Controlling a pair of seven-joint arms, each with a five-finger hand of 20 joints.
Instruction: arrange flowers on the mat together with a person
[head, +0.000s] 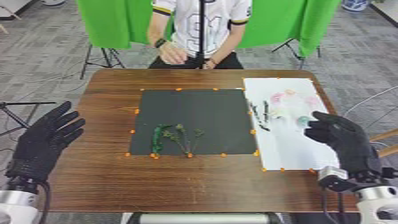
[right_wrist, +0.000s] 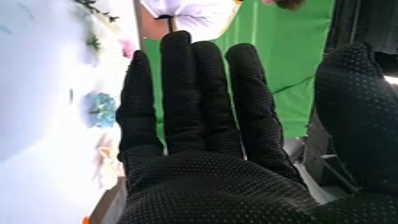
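Note:
The left hand (head: 46, 140) is open over the table's left edge, away from the flowers. My right hand (head: 339, 135) is held near the lower right part of the white sheet (head: 298, 150); in the right wrist view the same right hand (right_wrist: 209, 170) has straight fingers, holding nothing. On the dark mat (head: 195, 107) lie a green stem (head: 158, 139) and a branching sprig (head: 183, 140), at its lower left. Dark leafy stems (head: 261, 115) and pale pink flowers (head: 289, 95) lie on the white sheet, with a bluish flower (head: 304, 121) beside the right hand; the right wrist view shows this blue flower (right_wrist: 102, 110) too.
Orange markers run along the edges of the mat and sheet on the brown table (head: 195, 185). Across the table a person's hand (head: 173, 54) is near the far edge, touching no flower. Green cloth (head: 115, 25) hangs behind.

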